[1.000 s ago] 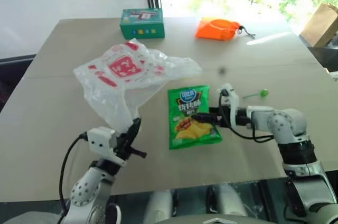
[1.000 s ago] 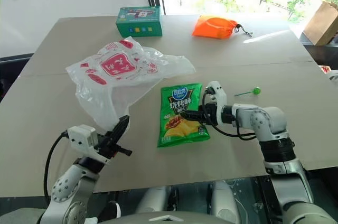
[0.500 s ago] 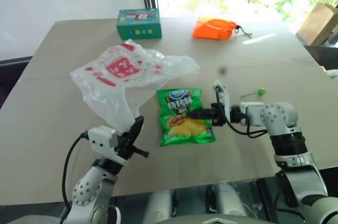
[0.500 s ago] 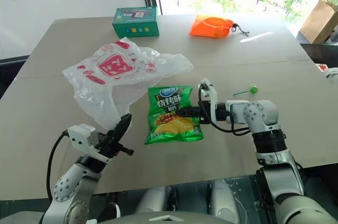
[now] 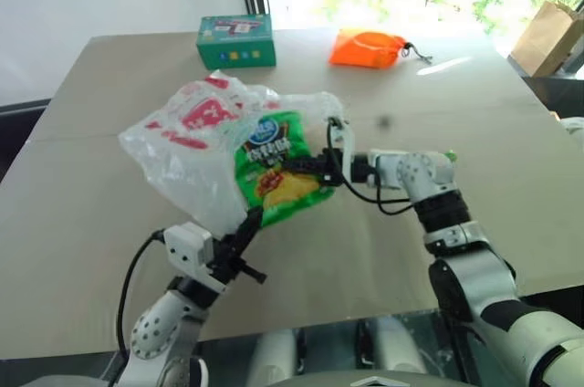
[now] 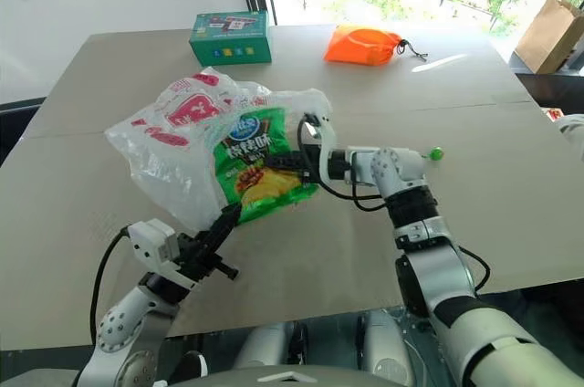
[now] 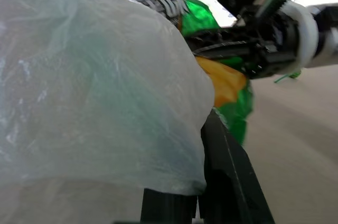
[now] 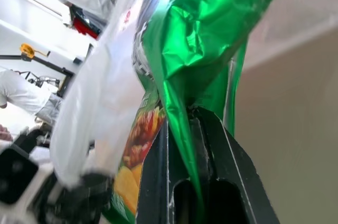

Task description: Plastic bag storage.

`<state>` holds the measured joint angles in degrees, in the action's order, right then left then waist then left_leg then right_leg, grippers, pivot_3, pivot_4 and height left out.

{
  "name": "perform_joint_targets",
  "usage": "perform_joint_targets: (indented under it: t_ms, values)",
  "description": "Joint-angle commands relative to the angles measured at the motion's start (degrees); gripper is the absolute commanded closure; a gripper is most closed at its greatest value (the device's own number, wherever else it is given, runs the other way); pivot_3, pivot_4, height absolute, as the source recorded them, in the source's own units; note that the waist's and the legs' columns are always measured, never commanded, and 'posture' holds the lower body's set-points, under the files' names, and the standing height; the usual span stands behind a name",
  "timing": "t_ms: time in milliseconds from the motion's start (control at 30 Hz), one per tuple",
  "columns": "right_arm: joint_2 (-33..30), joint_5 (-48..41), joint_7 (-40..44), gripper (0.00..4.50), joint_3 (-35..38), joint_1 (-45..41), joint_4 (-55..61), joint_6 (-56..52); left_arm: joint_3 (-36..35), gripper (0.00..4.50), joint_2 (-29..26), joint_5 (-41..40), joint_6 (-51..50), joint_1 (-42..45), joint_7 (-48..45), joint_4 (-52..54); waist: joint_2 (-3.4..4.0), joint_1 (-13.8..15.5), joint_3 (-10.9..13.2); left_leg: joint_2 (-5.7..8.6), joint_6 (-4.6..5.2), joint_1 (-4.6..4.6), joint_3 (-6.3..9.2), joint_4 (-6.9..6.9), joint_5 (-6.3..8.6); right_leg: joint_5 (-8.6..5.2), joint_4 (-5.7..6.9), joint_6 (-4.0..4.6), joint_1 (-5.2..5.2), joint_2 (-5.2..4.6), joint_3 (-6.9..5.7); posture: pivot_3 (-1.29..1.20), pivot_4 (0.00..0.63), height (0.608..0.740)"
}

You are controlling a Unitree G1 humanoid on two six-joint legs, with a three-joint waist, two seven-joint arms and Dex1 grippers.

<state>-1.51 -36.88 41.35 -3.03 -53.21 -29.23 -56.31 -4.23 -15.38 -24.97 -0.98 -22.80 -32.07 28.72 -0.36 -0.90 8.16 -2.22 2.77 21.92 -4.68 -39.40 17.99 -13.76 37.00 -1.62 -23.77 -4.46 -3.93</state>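
The whitish plastic bag (image 5: 182, 145) with red print hangs lifted over the table's left half. My left gripper (image 5: 245, 223) is shut on the plastic bag's lower edge, and its film drapes over the black fingers (image 7: 224, 160). My right gripper (image 5: 301, 166) points left, shut on the right edge of a green chip packet (image 5: 274, 168). The packet hangs tilted above the table and presses against the bag's open side. Its left part lies behind the bag film, and I cannot tell how far inside it is. In the right wrist view the green foil (image 8: 200, 39) runs down between the fingers.
A green box (image 5: 235, 40) and an orange drawstring pouch (image 5: 368, 47) sit at the table's far edge. A green lollipop (image 6: 438, 153) lies behind my right forearm. A brown paper bag (image 5: 547, 36) stands off the table to the right.
My right gripper closed on the chip packet's edge, lifted it off the table and carried it left and up to the bag. The left gripper kept its hold on the bag.
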Motion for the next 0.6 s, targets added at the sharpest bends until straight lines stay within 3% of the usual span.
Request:
perform_joint_targets:
  t_ms: [33,300,533,600]
  values:
    - [6.9,1.2,-3.0,4.49,4.1,-7.1,-9.3,8.6,2.0,4.50,-0.6,-1.2,0.3,-0.4,-1.9,1.8,0.03,-0.2,0.0,-0.01,0.00,-0.02,-0.01,0.00,0.00,0.00,0.01,0.00,0.00,0.00,0.01,0.00,0.150,0.740]
    - [20.3,2.4,-15.4,4.49,13.4,-22.6,-33.7,24.4,3.1,4.50,-1.6,-1.4,-0.2,0.8,-2.7,1.3,0.10,-0.8,0.1,0.04,-0.06,0.08,0.04,0.05,-0.03,0.00,-0.06,0.00,-0.02,-0.10,-0.10,0.00,0.150,0.740]
    - [27.6,-4.2,-19.5,4.49,20.8,-29.7,-35.8,21.9,4.4,4.50,-1.4,-0.8,0.3,1.7,-3.1,0.2,0.19,-1.5,0.1,-0.03,-0.07,0.14,0.04,0.10,-0.04,0.00,-0.06,0.00,-0.08,-0.10,-0.14,0.00,0.150,0.740]
    - [29.2,-2.3,-17.0,3.93,17.2,-29.2,-33.9,20.2,5.1,4.50,-1.4,-0.7,0.6,2.0,-3.6,-0.1,0.20,-1.5,0.1,-0.04,-0.07,0.12,0.01,0.12,-0.04,0.00,-0.04,0.00,-0.09,-0.09,-0.11,0.00,0.150,0.740]
